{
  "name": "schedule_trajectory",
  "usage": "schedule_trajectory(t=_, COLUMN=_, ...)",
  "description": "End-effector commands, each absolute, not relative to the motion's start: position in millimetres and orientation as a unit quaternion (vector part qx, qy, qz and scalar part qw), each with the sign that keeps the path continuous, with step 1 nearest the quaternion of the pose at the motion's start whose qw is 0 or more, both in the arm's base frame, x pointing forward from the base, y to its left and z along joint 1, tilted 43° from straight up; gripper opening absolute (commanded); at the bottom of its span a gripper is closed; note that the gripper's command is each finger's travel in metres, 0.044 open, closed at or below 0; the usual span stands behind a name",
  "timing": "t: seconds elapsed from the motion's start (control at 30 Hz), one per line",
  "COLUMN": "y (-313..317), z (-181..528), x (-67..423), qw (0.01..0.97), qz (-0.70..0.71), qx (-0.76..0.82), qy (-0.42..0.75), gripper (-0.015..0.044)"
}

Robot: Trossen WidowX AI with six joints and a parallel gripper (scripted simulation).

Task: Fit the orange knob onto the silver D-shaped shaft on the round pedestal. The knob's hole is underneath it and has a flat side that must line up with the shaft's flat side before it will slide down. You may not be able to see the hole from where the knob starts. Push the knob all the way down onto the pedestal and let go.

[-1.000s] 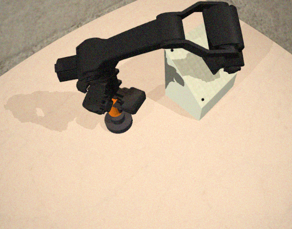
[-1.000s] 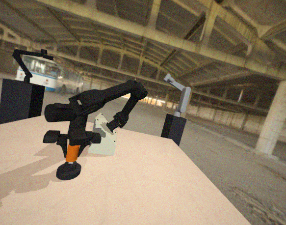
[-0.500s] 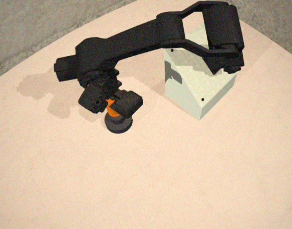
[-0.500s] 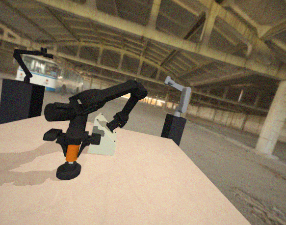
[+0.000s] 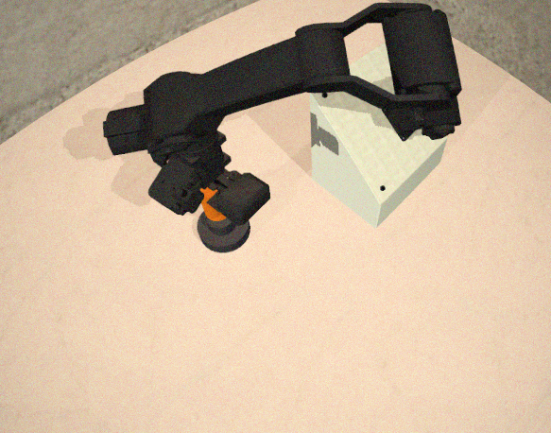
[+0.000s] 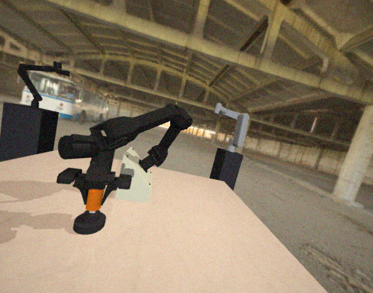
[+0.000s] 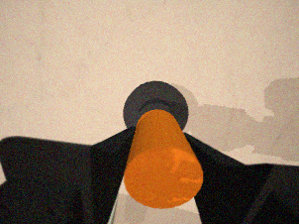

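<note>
My gripper [image 5: 213, 200] [image 6: 95, 192] [image 7: 157, 134] is shut on the orange knob [image 5: 215, 211] [image 6: 94, 199] [image 7: 160, 157], a plain cylinder held upright. The knob stands directly over the dark round pedestal [image 5: 223, 236] [image 6: 89, 222] [image 7: 134, 104]. In the exterior view a short bit of the silver shaft [image 6: 92, 211] shows between the knob's bottom and the pedestal, so the knob sits a little above the pedestal's top. The knob's hole and the shaft's flat side are hidden.
A pale angular block [image 5: 365, 156] [image 6: 135, 185], the arm's base mount, stands on the table behind the pedestal. The table's edge [image 6: 247, 205] runs along the right. Two other arms on dark stands [image 6: 23, 131] [image 6: 226, 167] are beyond the table.
</note>
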State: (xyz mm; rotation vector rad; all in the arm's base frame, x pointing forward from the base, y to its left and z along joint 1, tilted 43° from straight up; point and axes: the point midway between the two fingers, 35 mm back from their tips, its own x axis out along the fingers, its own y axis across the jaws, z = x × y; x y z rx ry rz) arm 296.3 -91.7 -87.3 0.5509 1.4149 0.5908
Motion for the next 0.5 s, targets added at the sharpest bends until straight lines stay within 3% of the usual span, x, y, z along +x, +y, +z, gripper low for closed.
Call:
schedule_trajectory(t=0.0, y=-91.6, z=-87.7, x=297.2, qw=0.687, qz=0.263, qx=0.247, qy=0.631, gripper=0.0)
schedule_trajectory(t=0.47, y=-94.3, z=-85.7, x=297.9, qw=0.657, qz=0.195, qx=0.317, qy=0.655, gripper=0.0)
